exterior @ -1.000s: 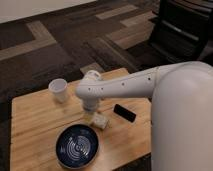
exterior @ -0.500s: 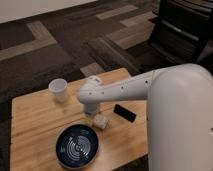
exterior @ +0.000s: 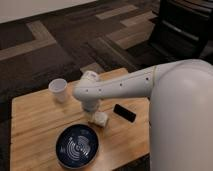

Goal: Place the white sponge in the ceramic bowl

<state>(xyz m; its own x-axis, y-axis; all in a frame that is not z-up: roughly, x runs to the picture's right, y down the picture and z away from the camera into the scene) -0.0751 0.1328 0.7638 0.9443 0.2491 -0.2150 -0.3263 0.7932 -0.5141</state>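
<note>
While the white arm (exterior: 125, 87) reaches from the right side of the view across the wooden desk (exterior: 35, 127), its last part turns downward. The pincer (exterior: 94, 116) stands low over the desk, directly at the white sponge (exterior: 102, 120). The pincer is closing on the sponge.

Only the right and near part of the sponge is visible. It is a small off-white block, and it appears to be just off the desk surface, near the middle. The pincer touches it.

The ceramic bowl (exterior: 77, 146) stands on the desk nearer to the camera than the sponge and a little to the left. It is wide, round and dark blue, with pale rings inside. The sponge is outside the bowl, near its far rim but apart from it.

A black phone (exterior: 124, 112) lies flat and slanted just to the right of the sponge, not touching it. A white cup (exterior: 58, 90) stands upright at the far left part of the desk, well apart from the sponge and the bowl.

The big rounded white body (exterior: 182, 115) of the robot fills the right side of the view and hides the right edge of the desk. Beyond the desk the floor is a dark carpet (exterior: 45, 55) with paler stripes.
</note>
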